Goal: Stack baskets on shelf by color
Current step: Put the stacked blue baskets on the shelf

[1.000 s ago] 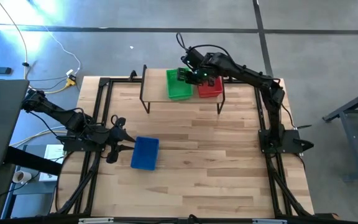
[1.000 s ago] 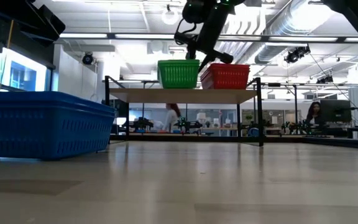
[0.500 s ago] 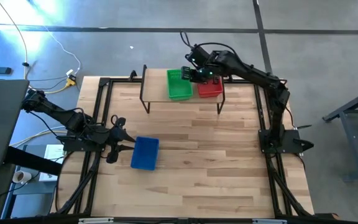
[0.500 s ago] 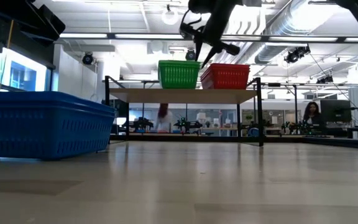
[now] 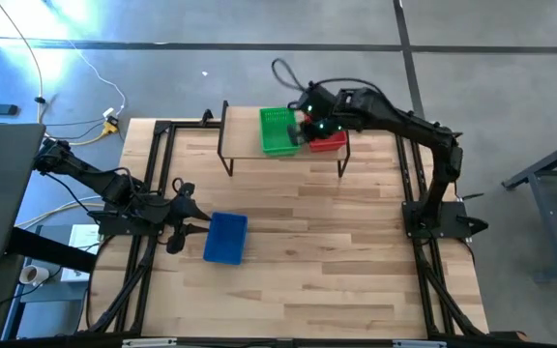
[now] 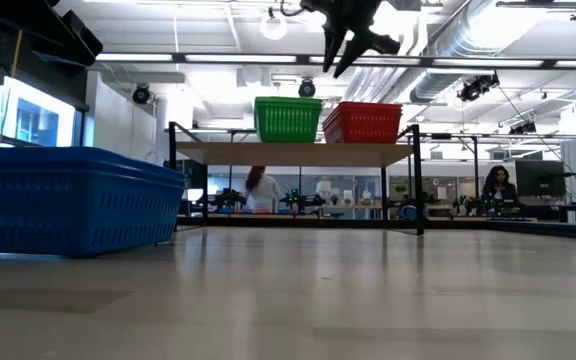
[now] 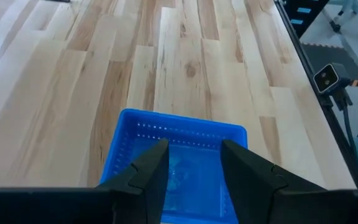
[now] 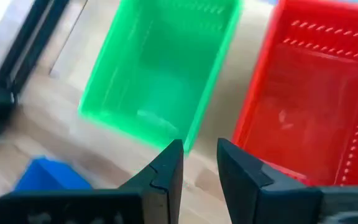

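A green basket [image 5: 278, 131] and a red basket [image 5: 331, 141] stand side by side on the shelf [image 5: 238, 128] at the table's far edge; both also show in the low view, green [image 6: 288, 119] and red [image 6: 364, 122]. My right gripper [image 6: 353, 48] hangs open above them, over the gap between the two [image 8: 199, 146]. A blue basket [image 5: 225, 238] sits on the table near the left side. My left gripper [image 7: 193, 146] is open, slanting down, just left of the blue basket [image 7: 176, 165], touching nothing.
The shelf's left third [image 6: 213, 152] carries no basket. Black frame rails [image 5: 162, 155] run along the table's sides. Bare wooden tabletop [image 5: 337, 251] stretches between the shelf and the near edge. People sit in the room beyond the table [image 6: 496, 185].
My right gripper has risen from the green basket's right rim to well above the baskets. It has also drifted toward the table's right, to a spot over the gap between green and red. The baskets stay where they were.
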Available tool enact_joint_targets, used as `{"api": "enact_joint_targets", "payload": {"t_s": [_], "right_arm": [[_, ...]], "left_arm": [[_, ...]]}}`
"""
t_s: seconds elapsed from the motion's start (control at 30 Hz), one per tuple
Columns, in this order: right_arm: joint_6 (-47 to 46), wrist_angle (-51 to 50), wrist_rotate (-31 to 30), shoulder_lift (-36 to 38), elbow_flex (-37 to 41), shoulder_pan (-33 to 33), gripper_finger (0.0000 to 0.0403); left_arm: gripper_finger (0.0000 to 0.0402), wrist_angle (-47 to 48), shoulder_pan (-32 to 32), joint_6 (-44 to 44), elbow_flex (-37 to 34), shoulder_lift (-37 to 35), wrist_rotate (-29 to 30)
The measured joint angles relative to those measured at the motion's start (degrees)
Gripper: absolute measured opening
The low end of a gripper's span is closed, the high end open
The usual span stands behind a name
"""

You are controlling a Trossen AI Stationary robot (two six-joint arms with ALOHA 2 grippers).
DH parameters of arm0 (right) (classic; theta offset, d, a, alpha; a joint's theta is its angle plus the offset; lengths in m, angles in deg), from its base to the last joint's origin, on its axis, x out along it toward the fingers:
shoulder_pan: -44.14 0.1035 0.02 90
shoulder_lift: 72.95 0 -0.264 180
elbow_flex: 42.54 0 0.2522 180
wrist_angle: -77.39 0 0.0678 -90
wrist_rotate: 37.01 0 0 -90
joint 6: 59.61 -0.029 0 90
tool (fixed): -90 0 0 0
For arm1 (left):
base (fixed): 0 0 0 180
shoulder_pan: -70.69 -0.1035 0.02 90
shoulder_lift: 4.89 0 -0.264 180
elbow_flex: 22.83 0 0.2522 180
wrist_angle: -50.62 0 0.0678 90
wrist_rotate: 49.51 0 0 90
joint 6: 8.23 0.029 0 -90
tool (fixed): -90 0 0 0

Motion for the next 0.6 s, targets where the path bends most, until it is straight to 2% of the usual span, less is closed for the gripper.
{"api": "enact_joint_targets", "payload": {"t_s": [0.3,0.47,0.6], "right_arm": [[9.22,-4.16,-3.61,-0.38,0.02,8.45,0.0084],[15.45,-4.14,-4.92,-0.38,0.02,12.0,0.0084],[16.64,-4.74,-4.91,-0.38,0.02,14.01,0.0084]], "left_arm": [[0.0136,-0.02,0.0,-4.54,0.0,0.0,-0.2],[0.0136,-0.02,-0.02,-17.57,0.0,0.0,-0.19],[0.0136,-0.01,-0.02,-27.75,0.0,0.0,0.44]]}}
